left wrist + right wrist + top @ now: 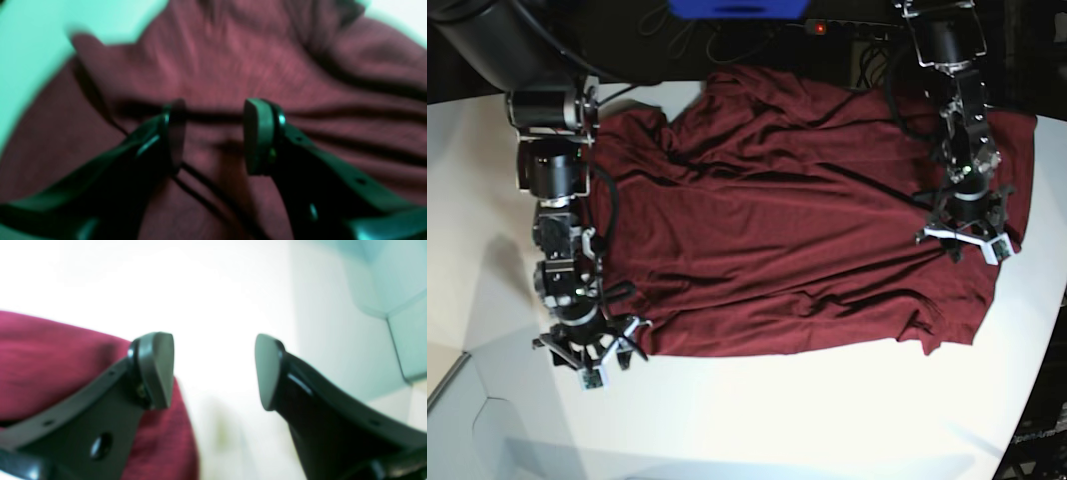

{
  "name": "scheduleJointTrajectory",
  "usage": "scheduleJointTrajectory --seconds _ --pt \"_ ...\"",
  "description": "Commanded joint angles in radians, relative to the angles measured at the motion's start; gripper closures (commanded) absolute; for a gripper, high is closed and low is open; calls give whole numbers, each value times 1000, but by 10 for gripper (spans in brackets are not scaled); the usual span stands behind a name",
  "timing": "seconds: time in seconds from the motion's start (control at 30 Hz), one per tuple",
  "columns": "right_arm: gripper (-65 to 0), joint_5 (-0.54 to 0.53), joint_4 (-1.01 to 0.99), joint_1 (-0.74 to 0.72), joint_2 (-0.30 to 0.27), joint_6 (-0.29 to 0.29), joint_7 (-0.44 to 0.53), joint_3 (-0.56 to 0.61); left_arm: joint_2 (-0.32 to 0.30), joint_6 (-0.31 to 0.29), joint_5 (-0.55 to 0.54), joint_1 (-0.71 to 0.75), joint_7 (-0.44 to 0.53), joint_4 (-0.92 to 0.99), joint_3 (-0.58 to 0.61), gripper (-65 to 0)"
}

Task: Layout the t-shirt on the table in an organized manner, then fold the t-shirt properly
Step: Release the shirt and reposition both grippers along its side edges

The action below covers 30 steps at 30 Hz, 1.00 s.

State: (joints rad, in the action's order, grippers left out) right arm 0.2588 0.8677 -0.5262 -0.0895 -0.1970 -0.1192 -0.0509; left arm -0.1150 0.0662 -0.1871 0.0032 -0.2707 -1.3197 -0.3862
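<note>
The dark maroon t-shirt (797,220) lies spread and wrinkled across the white table (777,420). Its far part hangs past the table's back edge. My left gripper (962,247) hovers over the shirt's right side. In the left wrist view that gripper (217,133) is open, and a fold of the t-shirt (233,60) runs beneath its fingers (258,136). My right gripper (592,355) stands at the shirt's lower left corner. The right wrist view shows this gripper (213,371) open over the bare table (217,306), with the t-shirt's (50,373) edge under its left finger (156,370).
Behind the table's back edge a blue object (737,8), a power strip with a red light (822,27) and cables sit in the dark. The table's curved edge (1039,370) runs down the right. A seam (452,385) crosses the front left corner.
</note>
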Motion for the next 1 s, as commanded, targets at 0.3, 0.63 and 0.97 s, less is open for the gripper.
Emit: scheduleJointTrajectory --seconds 0.3,0.63,0.97 --pt "-380 0 -2 -5 81 -120 28 69 -15 -1 2 -85 32 45 -1 -275" --pt "-379 0 -279 -125 78 -120 33 73 -22 -1 11 -136 29 260 -9 -275" --pt "-380 -3 -319 -144 12 40 36 72 -88 -1 1 -49 32 154 -12 -275"
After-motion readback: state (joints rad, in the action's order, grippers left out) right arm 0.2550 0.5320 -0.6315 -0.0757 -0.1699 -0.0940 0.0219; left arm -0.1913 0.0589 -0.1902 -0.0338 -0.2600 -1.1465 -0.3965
